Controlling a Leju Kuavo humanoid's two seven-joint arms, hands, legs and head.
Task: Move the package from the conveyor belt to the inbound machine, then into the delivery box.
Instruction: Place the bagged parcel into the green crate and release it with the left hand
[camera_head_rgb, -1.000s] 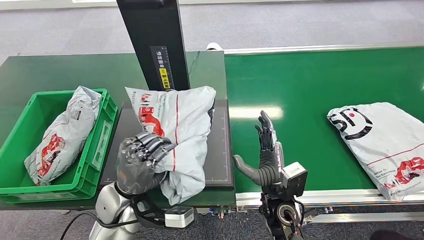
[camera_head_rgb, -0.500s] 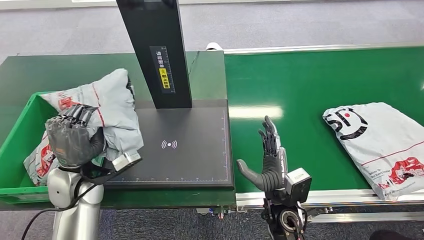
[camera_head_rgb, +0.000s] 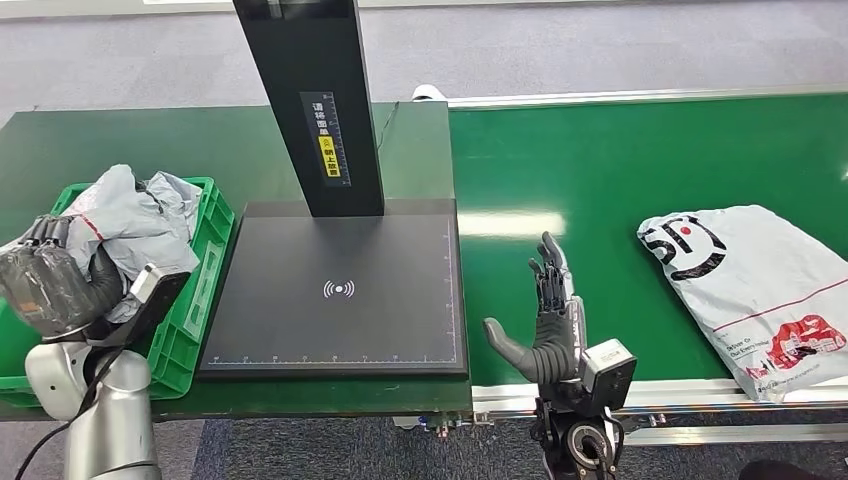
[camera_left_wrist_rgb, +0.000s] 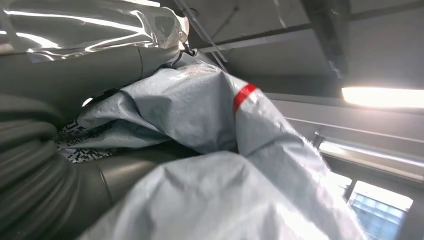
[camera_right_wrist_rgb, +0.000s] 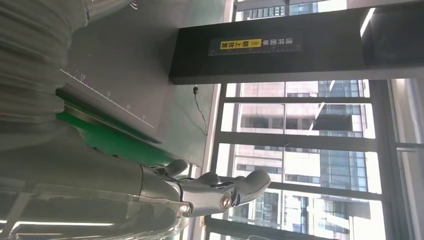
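- Green counter (camera_head_rgb: 120, 140) carries the delivery box (camera_head_rgb: 205, 262) at its left edge.
- Left hand (camera_head_rgb: 45, 288) grips the package (camera_head_rgb: 130, 222) over the box; lower it inside before releasing.
- Right hand (camera_head_rgb: 548, 318) is empty, fingers spread, by the conveyor belt (camera_head_rgb: 600, 170).

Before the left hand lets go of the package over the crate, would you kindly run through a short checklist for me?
1. Left hand holds the grey package: ok.
2. Package over the green crate: ok, though it bulges above the rim.
3. Room left inside the crate: cannot tell, the package and the hand hide its inside.
4. Scanner plate bare: ok.
5. Right hand open, holding nothing, over the belt's near edge: ok.
6. Next package lying on the conveyor belt: ok.
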